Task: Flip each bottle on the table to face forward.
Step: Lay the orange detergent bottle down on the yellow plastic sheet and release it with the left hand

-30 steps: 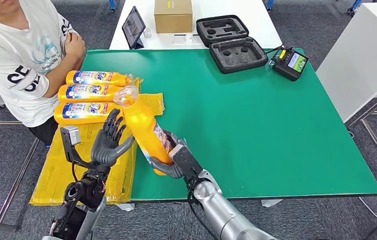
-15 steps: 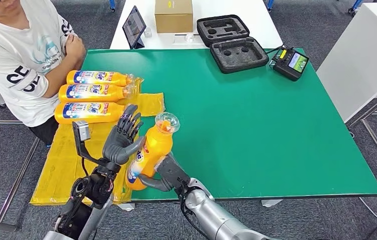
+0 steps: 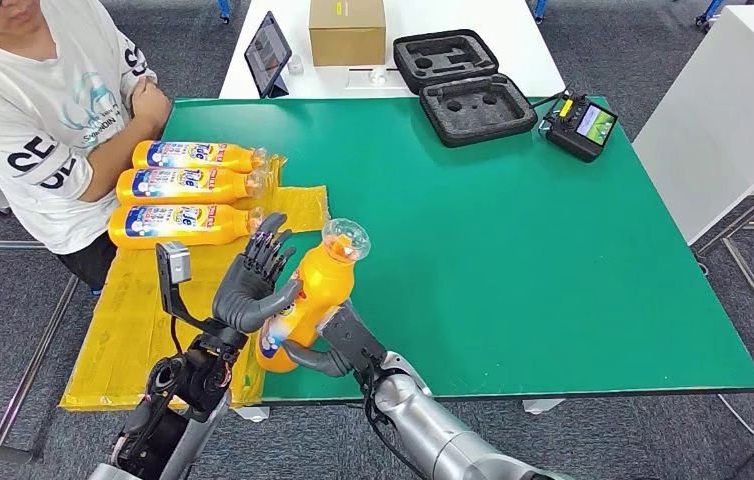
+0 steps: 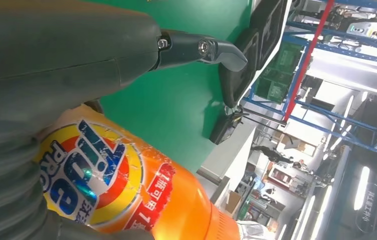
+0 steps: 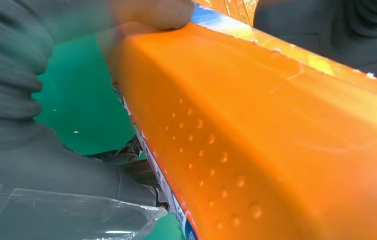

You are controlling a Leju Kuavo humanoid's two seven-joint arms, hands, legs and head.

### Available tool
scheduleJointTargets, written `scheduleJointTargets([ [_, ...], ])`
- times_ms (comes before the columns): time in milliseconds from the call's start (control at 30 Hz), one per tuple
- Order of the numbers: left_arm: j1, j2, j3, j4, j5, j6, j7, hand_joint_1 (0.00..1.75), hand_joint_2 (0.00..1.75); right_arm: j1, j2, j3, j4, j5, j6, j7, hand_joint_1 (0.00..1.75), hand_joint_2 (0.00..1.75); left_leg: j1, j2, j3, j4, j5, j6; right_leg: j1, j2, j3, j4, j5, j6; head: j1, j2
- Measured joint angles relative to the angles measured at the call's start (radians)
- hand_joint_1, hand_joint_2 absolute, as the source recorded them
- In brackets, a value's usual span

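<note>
An orange detergent bottle (image 3: 315, 288) is held off the green table (image 3: 513, 250), tilted with its clear cap up and to the right. My right hand (image 3: 338, 345) grips its lower end from beneath. My left hand (image 3: 253, 282) lies flat against the bottle's label side, fingers spread upward. Up close, the left wrist view has the printed label (image 4: 91, 175) against that hand (image 4: 66, 55). The right wrist view shows the bottle's plain orange side (image 5: 276, 125) in my right hand (image 5: 16, 75). Three more orange bottles (image 3: 183, 186) lie side by side at the table's left, labels up.
A yellow sheet (image 3: 118, 335) covers the table's left front corner. A person (image 3: 43, 110) sits at the left edge with arms folded. At the back stand a black foam case (image 3: 463, 85), a controller (image 3: 580, 125), a cardboard box (image 3: 346, 30) and a tablet (image 3: 266, 52).
The held bottle has swung from cap leaning left to cap leaning right and turned its label toward my left hand. My left hand has moved up against it.
</note>
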Motion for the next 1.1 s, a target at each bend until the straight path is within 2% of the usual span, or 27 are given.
scheduleJointTargets([
  [667, 0.000, 0.001, -0.001, 0.000, -0.001, 0.002, 0.000, 0.00, 1.75, 0.000, 0.000, -0.012, 0.000, 0.000, 0.000, 0.000, 1.75, 1.75, 0.000, 0.000, 0.000, 0.000, 0.000, 0.000, 0.000, 0.000, 0.000, 0.000, 0.000, 0.000, 0.000, 0.000],
  [867, 0.001, 0.006, 0.004, 0.000, -0.003, 0.030, -0.019, 0.00, 1.75, 0.001, -0.010, -0.023, -0.036, -0.025, 0.000, -0.002, 1.75, 1.75, 0.000, 0.000, 0.000, 0.000, 0.000, 0.000, 0.000, 0.000, 0.000, 0.000, 0.000, 0.000, 0.000, 0.000],
  [1100, 0.024, 0.016, -0.001, -0.016, -0.068, -0.041, -0.032, 0.00, 1.75, -0.011, -0.026, -0.043, -0.060, -0.010, 0.028, 0.014, 1.75, 1.75, 0.000, 0.000, 0.000, 0.000, 0.000, 0.000, 0.000, 0.000, 0.000, 0.000, 0.000, 0.000, 0.000, 0.000],
])
